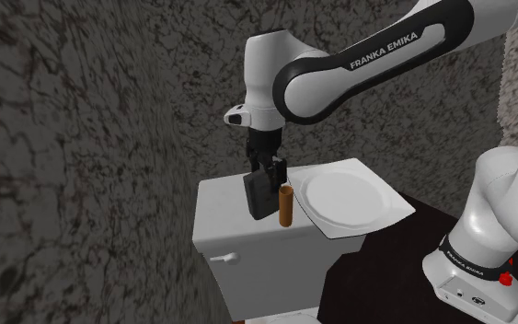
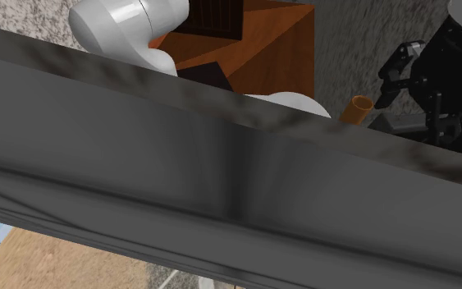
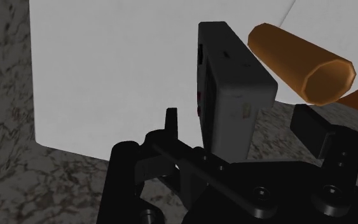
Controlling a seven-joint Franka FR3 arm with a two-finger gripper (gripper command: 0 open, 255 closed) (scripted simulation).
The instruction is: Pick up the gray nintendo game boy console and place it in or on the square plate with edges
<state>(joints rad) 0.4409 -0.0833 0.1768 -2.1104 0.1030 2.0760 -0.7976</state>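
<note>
A dark grey Game Boy point(image 1: 259, 196) stands upright on the white toilet tank lid point(image 1: 224, 198), next to a brown cylinder point(image 1: 285, 204). The white square plate point(image 1: 349, 195) with raised edges lies on the lid just beyond the cylinder, toward the shoulder view's right. My black gripper point(image 1: 269, 173) hangs straight down over the console's top. In the wrist view the Game Boy point(image 3: 231, 95) sits between my fingers point(image 3: 170, 125), with a gap on each side. The gripper point(image 3: 241, 127) is open and holds nothing. The brown cylinder point(image 3: 301, 63) is close beside the right finger.
A rough grey stone wall point(image 1: 82, 156) rises behind the tank. In the second exterior view a grey slab point(image 2: 180, 172) blocks the foreground; above it show the gripper point(image 2: 413, 82), the cylinder point(image 2: 356, 109) and a brown cabinet point(image 2: 262, 49). The robot's stand point(image 1: 473, 276) is at the shoulder view's lower right.
</note>
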